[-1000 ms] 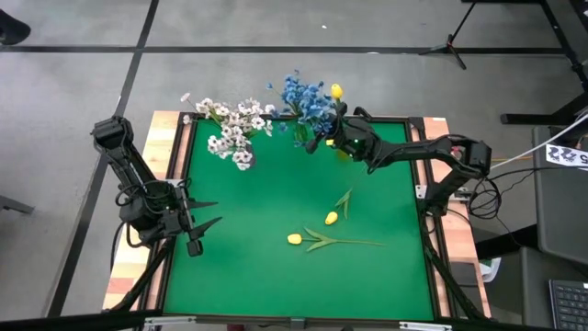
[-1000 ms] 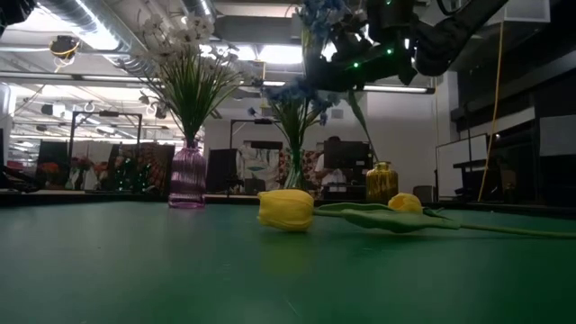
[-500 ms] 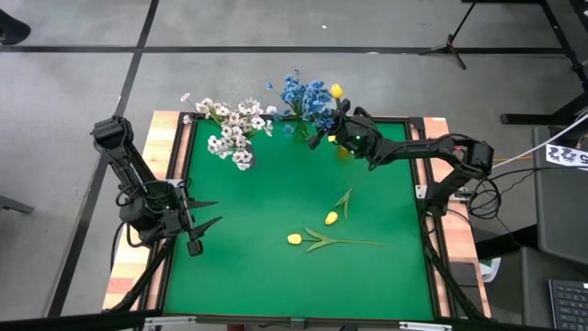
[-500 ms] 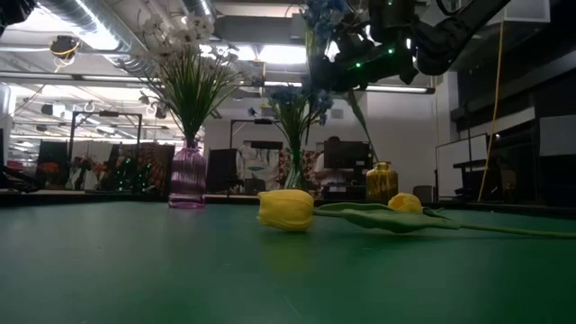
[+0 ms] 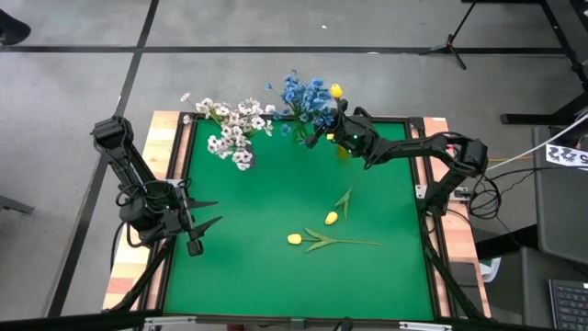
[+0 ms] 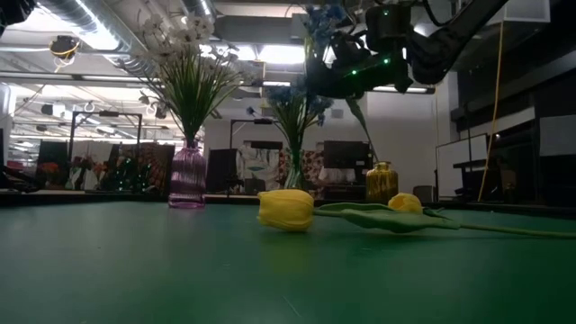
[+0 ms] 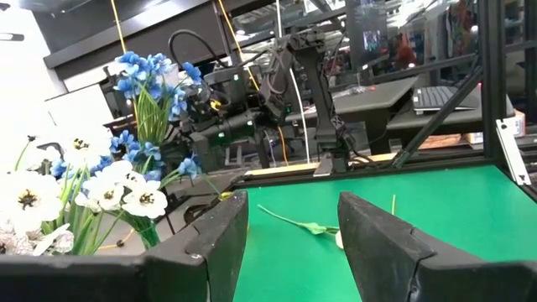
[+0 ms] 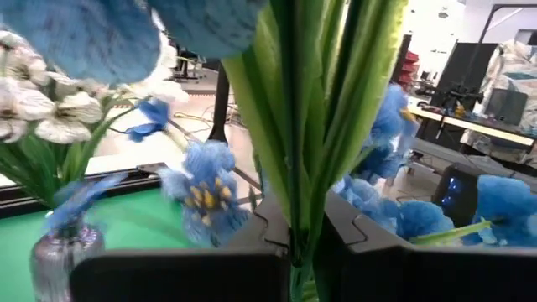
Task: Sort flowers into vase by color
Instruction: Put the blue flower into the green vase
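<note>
Green stem clamped in my right gripper (image 5: 342, 138) — a blue flower (image 5: 336, 90) held up at the bench's (image 5: 266, 276) far edge beside the blue blooms (image 5: 306, 97). Two yellow tulips (image 5: 295, 239) lie mid-bench. Left gripper (image 5: 204, 215) waits, fingers apart.

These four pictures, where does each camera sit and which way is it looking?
High view: above the table, looking straight down; shows both arms, left gripper, right gripper.
Low view: at tabletop height, looking level across to the vases; the right gripper hangs in from above.
Left wrist view: on the left arm, looking past its open fingers across the table.
Right wrist view: on the right arm, close on the green stem it grips.
Shared: high and low views both show the lying yellow tulip.
</note>
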